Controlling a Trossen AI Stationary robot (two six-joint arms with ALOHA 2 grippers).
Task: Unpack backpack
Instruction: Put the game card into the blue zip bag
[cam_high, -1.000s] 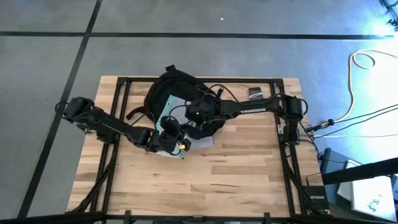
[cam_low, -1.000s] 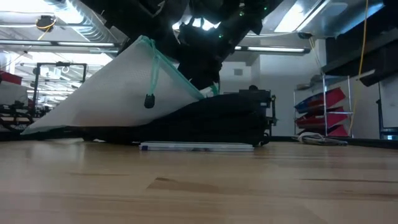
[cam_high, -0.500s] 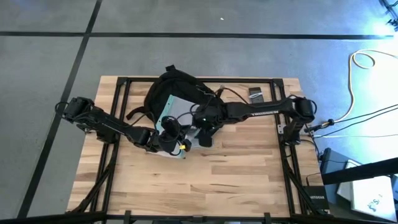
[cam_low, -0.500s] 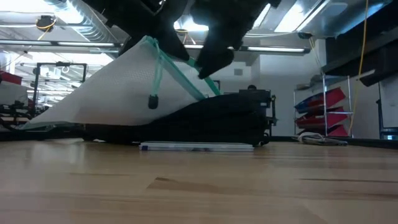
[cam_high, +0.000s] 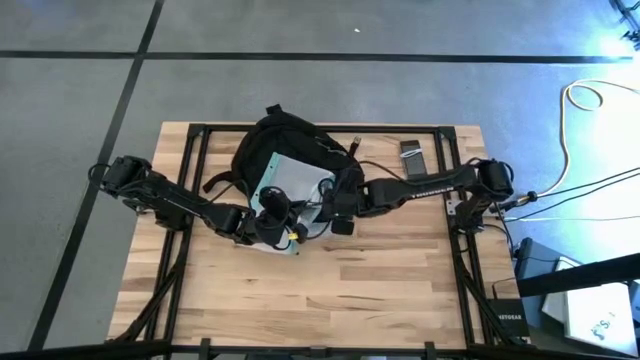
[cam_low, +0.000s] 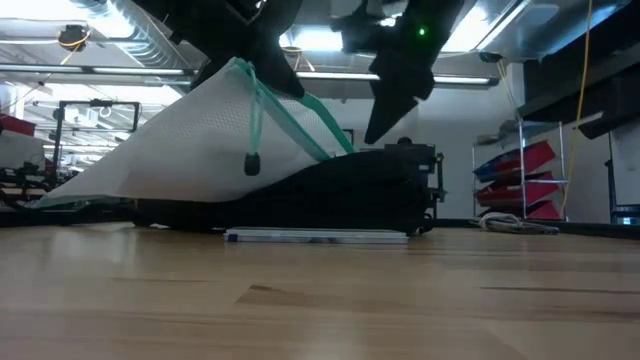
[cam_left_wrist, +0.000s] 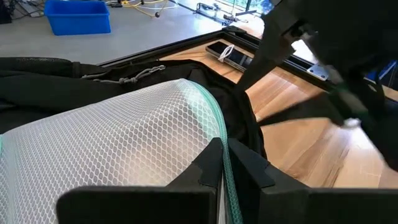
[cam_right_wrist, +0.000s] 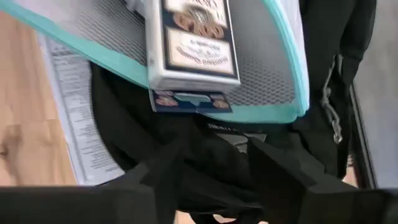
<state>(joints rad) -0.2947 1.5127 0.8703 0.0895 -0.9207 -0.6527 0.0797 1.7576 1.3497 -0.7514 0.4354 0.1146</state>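
Observation:
The black backpack (cam_high: 285, 145) lies flat at the table's far middle. A translucent white mesh pouch (cam_high: 292, 183) with a teal edge sticks out of it, sloping up toward the near side, its low end on the backpack (cam_low: 340, 190). A printed box (cam_right_wrist: 193, 43) shows inside the pouch (cam_right_wrist: 249, 68). My left gripper (cam_left_wrist: 222, 163) is shut on the pouch's raised edge. My right gripper (cam_right_wrist: 214, 180) hangs above the backpack's right near part, just right of the pouch, fingers apart and pointing steeply down with nothing between them. My left gripper pinches the pouch's teal zip edge (cam_left_wrist: 217, 127) between its two fingers, at the raised near end. The fingers come slanting slightly down from the table's left near side. That end is lifted clear; the pouch (cam_low: 170, 140) slopes down to rest on the backpack, its zip pull (cam_low: 250, 165) dangling.
A printed paper sheet (cam_right_wrist: 74, 124) lies on the table under the backpack's near edge (cam_low: 315, 236). A small dark flat device (cam_high: 411, 150) sits at the far right. Bare wood (cam_high: 330, 290) stretches across the table's near half.
My right gripper has drawn back from the pouch and backpack toward the table's right edge, rising a little and tipping to point more steeply down. The pouch has stayed raised in my left gripper.

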